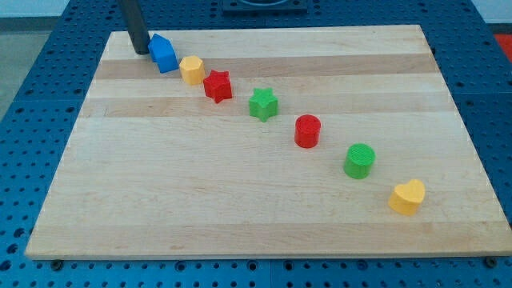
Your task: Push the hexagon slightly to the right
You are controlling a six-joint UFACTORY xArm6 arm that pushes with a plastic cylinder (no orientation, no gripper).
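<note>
The dark rod is seen upright at the view's top left, my tip (142,53) set on the wooden surface (240,208) just left of the blue block (163,54). The yellow hexagon (191,70) lies right of that block, touching it.

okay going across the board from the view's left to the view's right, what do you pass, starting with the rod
My tip → blue block → yellow hexagon → red star → green star → red cylinder → green cylinder → yellow heart.
</note>
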